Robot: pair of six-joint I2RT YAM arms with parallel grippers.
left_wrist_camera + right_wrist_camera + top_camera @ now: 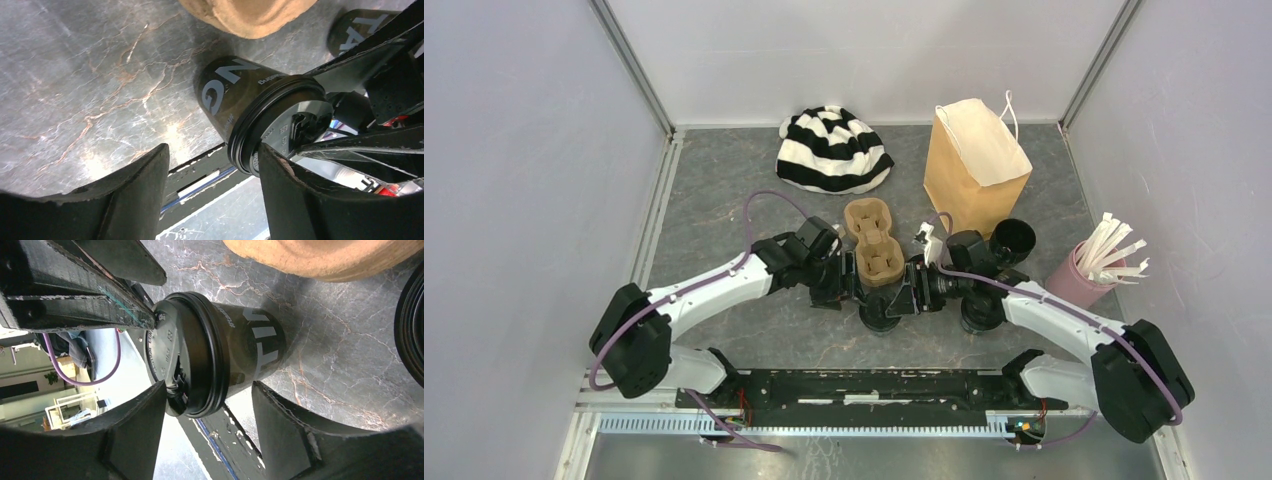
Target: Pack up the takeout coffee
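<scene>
One takeout coffee cup [882,316], black with a flat black lid, stands on the table just in front of the brown cardboard carrier [876,243]. My left gripper [851,291] is open at its left side and my right gripper [910,298] is open at its right side. In the left wrist view the cup [235,95] lies just ahead of the open gripper [212,150], its lid rim against one finger [290,195]. In the right wrist view the cup [235,350] sits ahead of the open gripper [209,386]. A second black cup [1012,239] stands by the brown paper bag [976,160].
A striped black-and-white hat [832,150] lies at the back. A pink cup with white sticks [1087,274] stands at the right. The paper bag stands upright and open. Grey walls close in the left, back and right sides. The second cup shows in the left wrist view [350,30].
</scene>
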